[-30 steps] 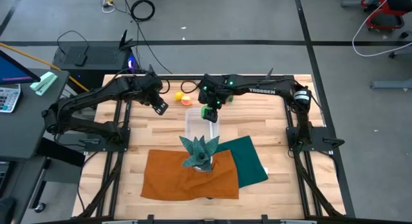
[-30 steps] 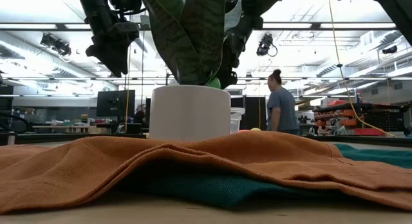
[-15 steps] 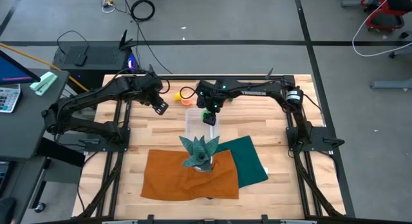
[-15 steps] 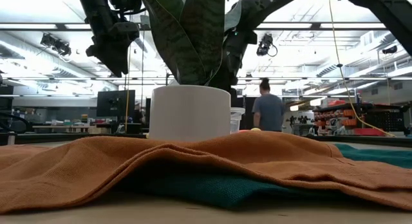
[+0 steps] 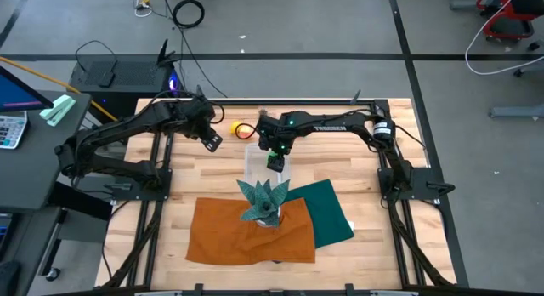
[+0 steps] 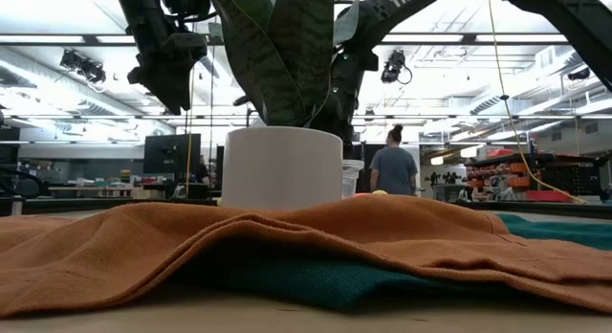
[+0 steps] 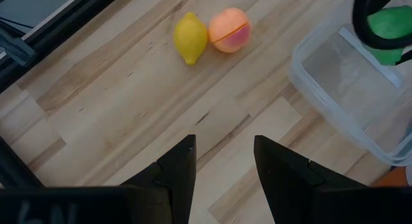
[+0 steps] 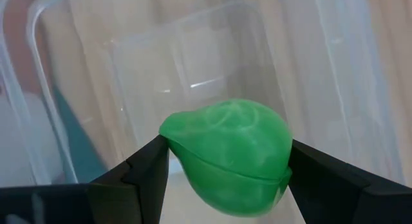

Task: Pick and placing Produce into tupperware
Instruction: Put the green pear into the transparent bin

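A green piece of produce [image 8: 228,153] hangs inside the clear tupperware [image 5: 252,164], with my right gripper [image 5: 274,162] shut on it. The tupperware [image 8: 193,63] stands on the wood near the table's middle and shows nothing else inside. A yellow lemon [image 7: 190,37] and an orange fruit [image 7: 230,29] lie side by side on the wood, beyond the tupperware's far left corner. My left gripper [image 7: 225,166] hovers open above bare wood left of the tupperware, near those two fruits, with nothing between its fingers. My right gripper pinches the green produce by two opposite sides [image 8: 174,137] between its two fingers [image 8: 145,169]. The fingers slant steeply down from above. The piece is lowered into the tupperware.
A white pot [image 6: 282,166] with a teal spiky plant [image 5: 262,196] stands on an orange cloth [image 5: 246,232] just near of the tupperware. A dark green cloth [image 5: 327,209] lies to its right. A person [image 6: 392,168] stands in the room far behind the table.
My right gripper has come down toward the tupperware and a little toward the table's near edge, still shut on the green produce, which now hangs lower, inside the container.
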`<action>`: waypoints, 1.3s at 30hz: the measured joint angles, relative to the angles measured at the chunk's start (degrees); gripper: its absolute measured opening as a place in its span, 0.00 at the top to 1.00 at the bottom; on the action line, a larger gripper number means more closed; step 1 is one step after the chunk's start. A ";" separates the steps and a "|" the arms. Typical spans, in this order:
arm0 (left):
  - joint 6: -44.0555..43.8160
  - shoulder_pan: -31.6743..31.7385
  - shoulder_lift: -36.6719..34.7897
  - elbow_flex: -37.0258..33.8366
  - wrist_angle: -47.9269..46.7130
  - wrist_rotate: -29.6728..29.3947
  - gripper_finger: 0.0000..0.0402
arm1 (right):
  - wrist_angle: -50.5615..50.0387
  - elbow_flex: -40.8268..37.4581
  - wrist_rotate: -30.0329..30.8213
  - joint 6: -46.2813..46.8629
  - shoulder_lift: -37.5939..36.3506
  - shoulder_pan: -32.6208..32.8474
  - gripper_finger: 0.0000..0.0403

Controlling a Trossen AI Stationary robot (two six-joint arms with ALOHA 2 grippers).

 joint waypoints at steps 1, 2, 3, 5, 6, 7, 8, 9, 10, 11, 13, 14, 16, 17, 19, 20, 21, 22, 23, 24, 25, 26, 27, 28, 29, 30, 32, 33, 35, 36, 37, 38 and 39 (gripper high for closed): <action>0.00 -0.01 0.00 0.00 0.00 0.02 0.59 | -0.12 0.00 0.58 0.56 0.02 0.25 0.42; 0.00 0.00 0.00 0.00 0.00 0.00 0.59 | -0.21 0.00 1.46 0.83 0.06 0.55 0.42; 0.00 0.00 0.00 0.00 0.00 0.01 0.59 | -0.12 0.00 2.15 0.89 0.09 0.83 0.42; 0.00 0.00 0.00 0.00 0.00 0.01 0.59 | 0.54 0.00 3.40 0.86 0.09 1.46 0.42; 0.00 0.00 0.00 0.00 0.00 0.01 0.59 | 0.81 0.00 3.71 0.88 0.09 1.71 0.42; 0.00 0.00 0.00 0.00 -0.02 0.02 0.59 | 1.15 0.00 4.61 0.97 0.09 1.95 0.42; 0.00 0.00 0.00 0.00 -0.02 0.02 0.59 | 1.52 0.00 5.34 1.05 0.09 2.13 0.42; 0.00 0.00 0.00 0.00 -0.02 0.02 0.59 | 1.77 0.00 6.02 1.17 0.09 2.37 0.42; -0.01 0.00 0.00 0.00 -0.02 0.02 0.59 | 1.76 0.00 6.60 1.19 0.09 2.52 0.42; -0.09 0.00 0.00 0.00 -0.02 0.02 0.59 | 1.72 0.00 6.66 1.03 0.09 2.66 0.42; -0.42 0.00 0.00 0.00 -0.02 0.04 0.59 | 1.70 0.00 7.08 0.28 0.09 2.83 0.42; -0.44 0.00 0.00 0.00 -0.02 0.02 0.59 | 1.74 0.00 7.29 -0.23 0.09 2.90 0.42; -0.42 0.00 0.00 0.00 -0.02 0.02 0.59 | 1.68 0.00 8.56 -1.64 0.09 3.05 0.42; -0.43 0.00 0.00 0.00 -0.03 0.02 0.59 | 1.70 0.00 9.42 -2.41 0.09 3.12 0.42; -0.42 -0.01 0.00 0.00 -0.03 0.02 0.59 | 1.72 0.00 10.50 -3.49 0.09 3.14 0.42; -0.42 0.00 0.00 0.00 -0.04 0.02 0.59 | 1.71 0.00 10.77 -4.13 0.09 3.14 0.42; -0.42 -0.02 0.00 0.00 -0.04 0.02 0.59 | 1.70 0.00 11.13 -4.77 0.09 3.12 0.42; -0.42 0.00 0.00 0.00 -0.04 0.02 0.59 | 1.72 0.00 11.90 -5.48 0.09 3.12 0.42; -0.42 -0.02 0.00 0.00 -0.04 0.02 0.59 | 1.72 0.00 12.19 -6.14 0.09 3.11 0.42; -0.42 0.00 0.00 0.00 -0.04 0.02 0.59 | 1.70 0.00 12.28 -6.89 0.09 3.07 0.42; -0.42 -0.01 0.00 0.00 -0.04 0.02 0.59 | 1.63 0.00 12.48 -7.52 0.09 3.07 0.42; -0.42 0.00 0.00 0.00 -0.04 0.02 0.59 | 1.51 0.00 12.50 -8.33 0.09 3.07 0.42; -0.42 0.00 0.00 0.00 -0.04 0.02 0.59 | 1.37 0.00 12.54 -9.07 0.09 3.09 0.42; -0.44 -0.01 0.00 0.00 -0.04 0.02 0.59 | 1.09 0.00 12.54 -9.85 0.09 3.11 0.42; -0.44 -0.02 0.00 0.00 -0.04 0.02 0.59 | 0.65 0.00 12.54 -10.27 0.09 3.12 0.42; -0.44 0.00 0.00 0.00 -0.04 0.04 0.59 | 0.39 0.00 12.59 -10.47 0.09 3.12 0.42; -0.44 0.00 0.00 0.00 -0.06 0.02 0.59 | -0.29 0.00 12.82 -11.09 0.09 3.11 0.42; -0.44 0.00 0.00 0.00 -0.06 0.04 0.59 | -0.96 0.00 13.28 -11.46 0.09 3.09 0.42; -0.44 -0.02 0.00 0.00 -0.04 0.04 0.59 | -1.86 0.00 14.06 -11.93 0.09 3.07 0.42; -0.45 -0.02 0.00 0.00 -0.04 0.04 0.59 | -2.12 0.00 14.24 -12.21 0.09 3.07 0.42; -0.49 -0.01 0.00 0.00 -0.05 0.04 0.59 | -2.23 0.00 14.27 -12.42 0.09 3.08 0.42; -0.71 0.00 0.00 0.00 -0.04 0.04 0.59 | -2.21 0.00 14.26 -12.51 0.09 3.09 0.42; -0.95 -0.02 0.00 0.00 -0.04 0.04 0.59 | -2.21 0.00 14.24 -12.66 0.09 3.09 0.42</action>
